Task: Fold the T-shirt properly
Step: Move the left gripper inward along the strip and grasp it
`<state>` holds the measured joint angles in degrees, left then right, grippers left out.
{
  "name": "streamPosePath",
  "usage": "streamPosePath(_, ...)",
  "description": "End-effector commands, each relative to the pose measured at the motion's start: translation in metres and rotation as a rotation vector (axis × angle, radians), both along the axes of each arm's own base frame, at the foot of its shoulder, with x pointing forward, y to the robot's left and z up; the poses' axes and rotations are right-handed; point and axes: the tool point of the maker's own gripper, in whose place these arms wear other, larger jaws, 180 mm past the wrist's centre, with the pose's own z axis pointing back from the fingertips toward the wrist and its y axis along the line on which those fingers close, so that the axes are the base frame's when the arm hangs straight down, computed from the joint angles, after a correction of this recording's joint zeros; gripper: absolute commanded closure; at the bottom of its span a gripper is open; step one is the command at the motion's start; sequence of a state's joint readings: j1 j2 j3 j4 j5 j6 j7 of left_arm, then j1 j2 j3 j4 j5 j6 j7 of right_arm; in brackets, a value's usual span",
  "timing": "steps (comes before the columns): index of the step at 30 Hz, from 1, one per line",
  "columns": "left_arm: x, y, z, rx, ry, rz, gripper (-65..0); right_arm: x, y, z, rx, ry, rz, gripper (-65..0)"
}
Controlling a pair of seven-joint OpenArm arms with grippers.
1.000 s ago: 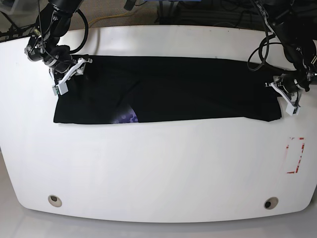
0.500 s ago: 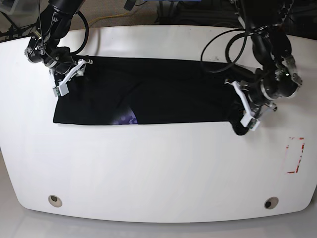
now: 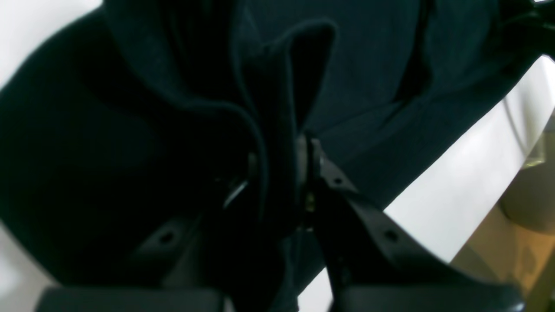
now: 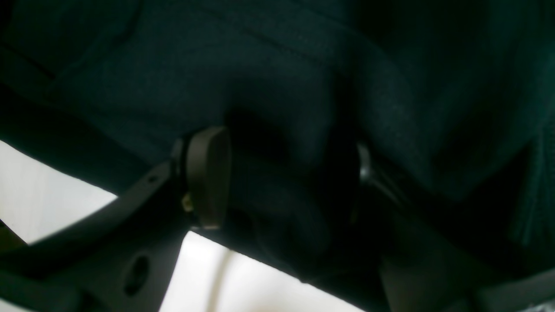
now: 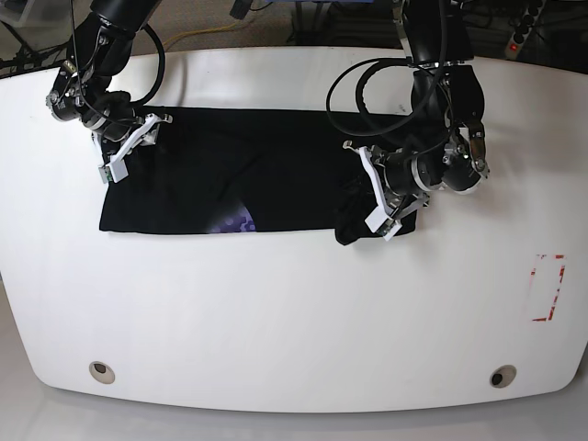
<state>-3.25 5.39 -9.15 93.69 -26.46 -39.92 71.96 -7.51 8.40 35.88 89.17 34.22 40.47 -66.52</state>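
Observation:
The black T-shirt [image 5: 230,165] lies as a long folded band across the far half of the white table [image 5: 294,312], a bit of purple print [image 5: 234,220] showing at its near edge. My left gripper [image 5: 378,219] is shut on the band's right end, which hangs bunched under it. The left wrist view shows that gripper [image 3: 279,173] pinching a fold of the T-shirt [image 3: 368,65]. My right gripper [image 5: 124,152] sits at the band's left end. In the right wrist view the gripper [image 4: 286,173] straddles a hump of the T-shirt [image 4: 260,65], jaws apart, left pad [image 4: 208,177] bare.
A red-marked rectangle [image 5: 548,287] is on the table at the right. Two round holes [image 5: 102,370] [image 5: 502,376] sit near the front corners. Cables loop from the left arm [image 5: 432,83] over the far side.
My left gripper has swept leftward from the table's right side to just right of the middle, carrying the T-shirt's right end over the band. The right arm has stayed put.

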Motion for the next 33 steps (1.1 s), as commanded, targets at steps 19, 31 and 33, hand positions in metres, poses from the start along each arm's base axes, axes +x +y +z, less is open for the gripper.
streamPosePath(19, -0.004, -0.095, 0.089, -0.134, -0.171, -0.164, -36.0, -0.003, -0.006, -0.002, -0.032, 0.03, 0.006, -34.9)
streamPosePath(31, 0.019, 0.034, 0.048, 0.095, -0.124, 0.11, -31.8, 0.017, -0.01, 0.059, -0.087, -0.145, 0.023, -35.5)
streamPosePath(33, 0.018, 0.053, 0.033, 0.101, -0.087, 0.159, -24.0, 0.027, -0.017, 0.077, -0.051, -0.206, -0.01, -36.6)
